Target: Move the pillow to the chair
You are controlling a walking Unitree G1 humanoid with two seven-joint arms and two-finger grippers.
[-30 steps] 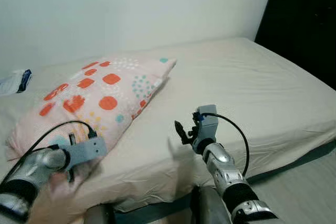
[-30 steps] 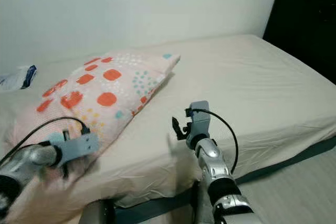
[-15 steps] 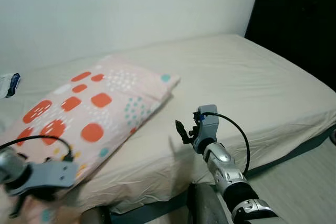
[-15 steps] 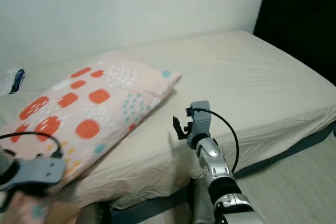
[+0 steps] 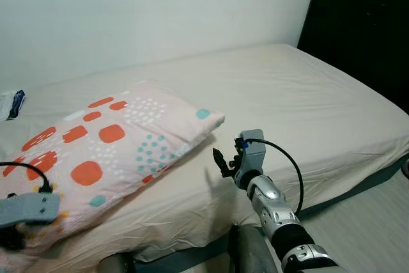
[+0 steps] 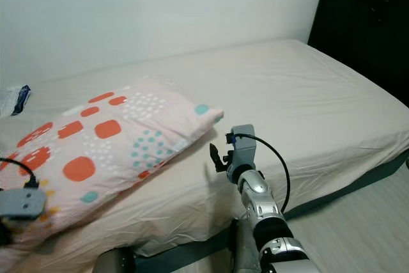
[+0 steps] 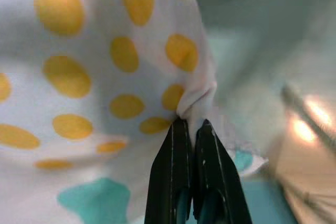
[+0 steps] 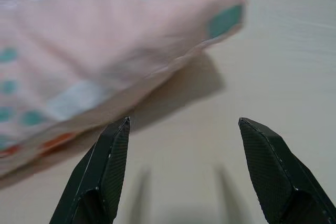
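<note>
The pillow [image 5: 115,145] is pink with orange, teal and white dots and lies slantwise on the left half of the bed [image 5: 307,94]. Its near corner hangs over the bed's front edge. My left gripper [image 7: 191,124] is shut on a bunched fold of the pillow's fabric at that corner. The grey left wrist [image 5: 25,208] sits at the picture's lower left. My right gripper [image 5: 221,162] hovers open well above the sheet, a little to the right of the pillow's teal-dotted far corner [image 8: 220,3], with nothing between its fingers [image 8: 113,150].
A small white and blue packet [image 5: 11,103] lies on the bed at the far left by the wall. A dark opening or cupboard [image 5: 364,23] stands at the right. Pale floor [image 5: 377,234] shows beyond the bed's front right corner.
My left arm has drawn back to the lower left, dragging the pillow with it toward the bed's front edge. The camera has shifted a little. The right gripper has stayed in place.
</note>
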